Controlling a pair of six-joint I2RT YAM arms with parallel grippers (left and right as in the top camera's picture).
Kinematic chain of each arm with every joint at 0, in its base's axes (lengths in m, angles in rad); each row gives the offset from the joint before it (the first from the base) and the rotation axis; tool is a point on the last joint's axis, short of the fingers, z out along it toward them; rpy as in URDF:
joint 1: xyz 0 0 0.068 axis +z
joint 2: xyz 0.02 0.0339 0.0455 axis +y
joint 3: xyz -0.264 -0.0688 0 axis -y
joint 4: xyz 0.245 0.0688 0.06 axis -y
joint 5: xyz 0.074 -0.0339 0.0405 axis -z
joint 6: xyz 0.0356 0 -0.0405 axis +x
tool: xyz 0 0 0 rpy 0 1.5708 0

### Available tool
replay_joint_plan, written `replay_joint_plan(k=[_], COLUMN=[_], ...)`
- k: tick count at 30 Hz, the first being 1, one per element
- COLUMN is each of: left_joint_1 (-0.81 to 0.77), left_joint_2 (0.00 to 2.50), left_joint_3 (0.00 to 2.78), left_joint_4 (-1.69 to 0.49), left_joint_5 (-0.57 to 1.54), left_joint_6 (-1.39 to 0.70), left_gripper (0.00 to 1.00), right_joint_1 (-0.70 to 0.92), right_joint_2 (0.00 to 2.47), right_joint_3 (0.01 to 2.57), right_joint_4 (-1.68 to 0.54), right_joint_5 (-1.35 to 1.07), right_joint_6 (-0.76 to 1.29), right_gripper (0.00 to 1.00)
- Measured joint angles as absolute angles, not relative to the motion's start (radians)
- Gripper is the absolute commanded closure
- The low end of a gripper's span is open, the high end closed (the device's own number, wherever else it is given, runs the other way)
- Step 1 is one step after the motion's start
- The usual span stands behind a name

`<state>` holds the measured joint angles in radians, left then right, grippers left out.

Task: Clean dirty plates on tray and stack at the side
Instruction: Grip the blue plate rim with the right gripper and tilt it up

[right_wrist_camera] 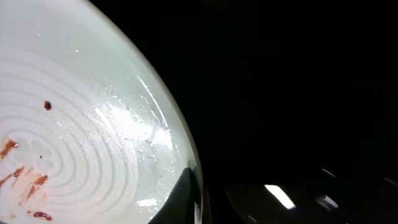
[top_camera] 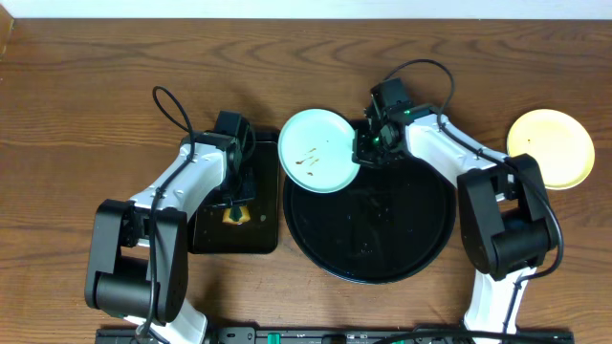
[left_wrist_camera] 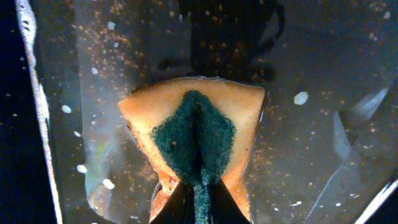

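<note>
My right hand [top_camera: 360,151] pinches only the green plate [top_camera: 320,151] by its rim, so it could slip; my left hand [top_camera: 233,205] clamps the sponge [left_wrist_camera: 199,134].

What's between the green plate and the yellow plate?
Overhead view: the right gripper, shut on the rim of the green plate, and its arm, then bare table up to the yellow plate.

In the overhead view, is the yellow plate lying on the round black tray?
No, the yellow plate lies on the bare wooden tabletop at the far right, apart from the round black tray.
</note>
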<state>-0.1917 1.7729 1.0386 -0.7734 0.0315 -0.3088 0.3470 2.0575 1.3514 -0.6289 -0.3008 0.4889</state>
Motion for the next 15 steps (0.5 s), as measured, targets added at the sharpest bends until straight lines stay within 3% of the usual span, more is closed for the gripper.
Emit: replay_joint_plan(k=[15], left_joint_1=[-0.218], left_joint_2=[1.691], left_joint_3=[1.069], left_joint_4=[-0.852], left_joint_5=[0.104], left_joint_6=[-0.305], left_gripper=[0.93], right_joint_1=[0.293], right_joint_2=[1.837], right_joint_3=[1.332], right_joint_4=[-0.854], right_joint_5=[0.036], right_joint_6=[0.467], right_gripper=[0.98])
